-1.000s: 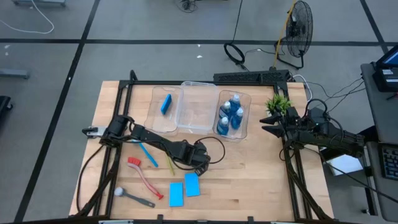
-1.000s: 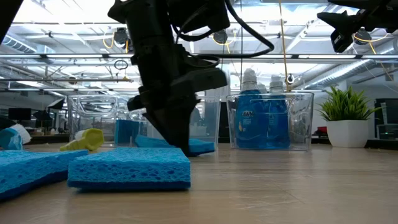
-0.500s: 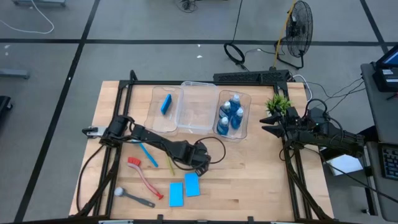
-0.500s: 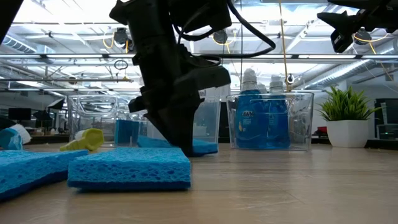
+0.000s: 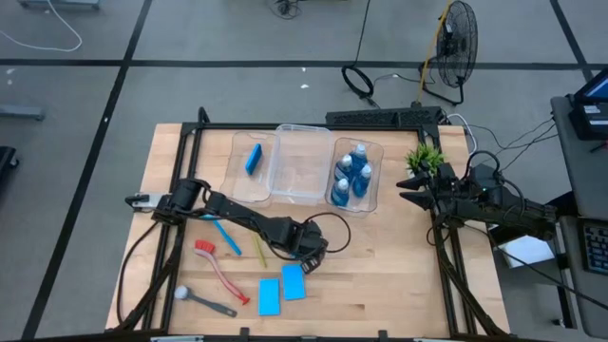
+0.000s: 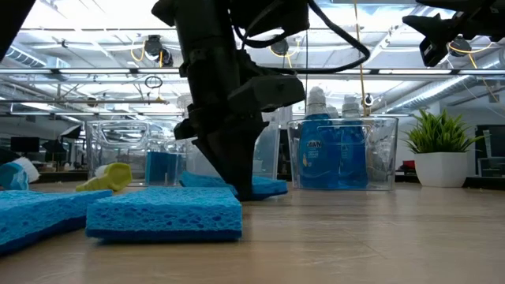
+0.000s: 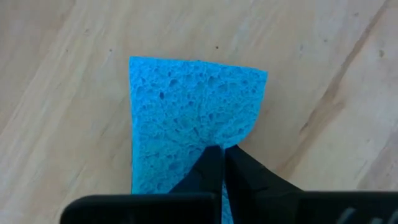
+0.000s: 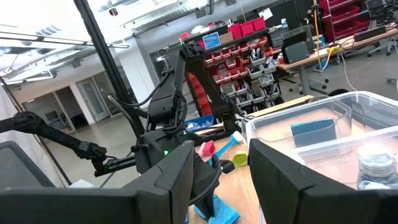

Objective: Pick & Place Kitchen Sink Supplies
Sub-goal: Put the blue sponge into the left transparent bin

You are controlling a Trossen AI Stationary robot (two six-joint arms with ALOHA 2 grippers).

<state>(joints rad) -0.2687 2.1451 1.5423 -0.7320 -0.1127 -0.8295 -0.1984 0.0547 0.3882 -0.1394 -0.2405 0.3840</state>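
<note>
My left gripper [image 5: 310,258] points steeply down at the table's middle and is shut on a flat blue sponge [image 7: 186,106], which also shows in the low view [image 6: 267,187]. Two more sponges [image 5: 269,295] [image 5: 293,281] lie flat on the table just nearer. A fourth sponge [image 5: 254,159] stands on edge in the left clear bin. Blue-liquid bottles [image 5: 351,176] stand in the right bin. My right gripper [image 8: 221,186] waits open at the table's right edge beside the potted plant [image 5: 425,158]. My left gripper pinches the sponge between its two shut fingers at one edge [image 7: 208,140], near a corner. The fingers come from above, pointing steeply down. The sponge sticks out sideways from the fingertips, nearly level and low over the wood; whether it is quite clear of the table I cannot tell.
Four long-handled brushes lie left of the gripper: blue [image 5: 226,236], yellow-green [image 5: 259,251], red [image 5: 220,266] and grey-black [image 5: 204,300]. The middle clear bin [image 5: 302,166] stands at the far side. Bare wood lies to the right of the gripper.
My left gripper has shifted a little toward the table's right and near edges and risen slightly, staying shut. The pinched sponge has gone along with it.
</note>
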